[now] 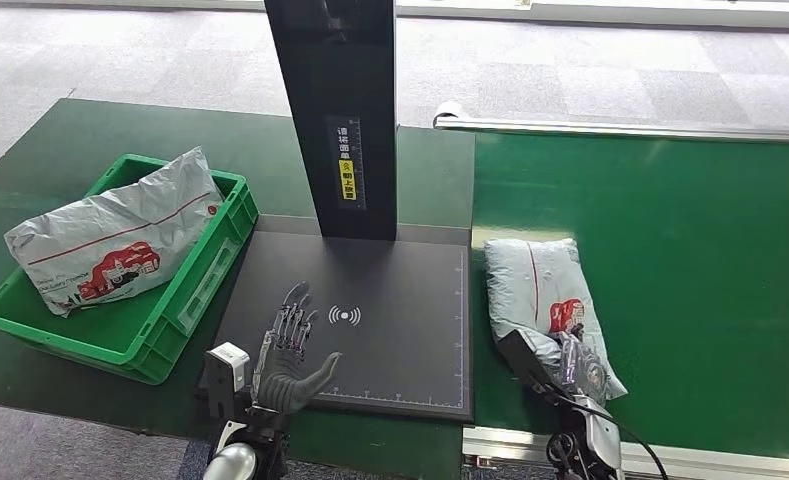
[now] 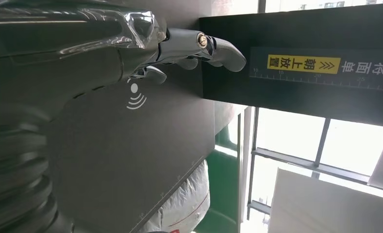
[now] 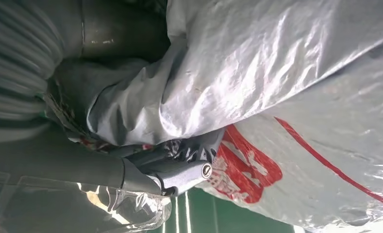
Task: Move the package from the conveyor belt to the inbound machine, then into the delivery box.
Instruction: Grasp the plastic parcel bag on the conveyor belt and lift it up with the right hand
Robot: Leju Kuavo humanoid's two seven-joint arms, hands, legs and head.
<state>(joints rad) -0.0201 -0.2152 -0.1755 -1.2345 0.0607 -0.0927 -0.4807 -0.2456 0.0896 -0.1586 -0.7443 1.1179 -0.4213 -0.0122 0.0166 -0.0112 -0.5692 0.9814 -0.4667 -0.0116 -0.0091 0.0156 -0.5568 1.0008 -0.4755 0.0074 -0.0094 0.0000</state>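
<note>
A grey plastic package point(image 1: 538, 285) with red print lies on the green conveyor belt point(image 1: 690, 280), just right of the black inbound machine platform point(image 1: 400, 310). My right hand point(image 1: 570, 365) is at the package's near end. In the right wrist view its fingers point(image 3: 179, 167) and thumb close around the crumpled bag point(image 3: 276, 73). My left hand point(image 1: 288, 350) hovers open over the platform's near left part, fingers spread, holding nothing. In the left wrist view those fingers point(image 2: 199, 48) point toward the machine's black column point(image 2: 301, 63). The green delivery box point(image 1: 205, 285) stands left of the platform.
Another grey package point(image 1: 110, 240) with red print lies tilted in the delivery box. The machine's black column point(image 1: 335, 120) rises at the platform's far edge. A metal rail point(image 1: 620, 128) borders the belt's far side, and grey carpet lies beyond.
</note>
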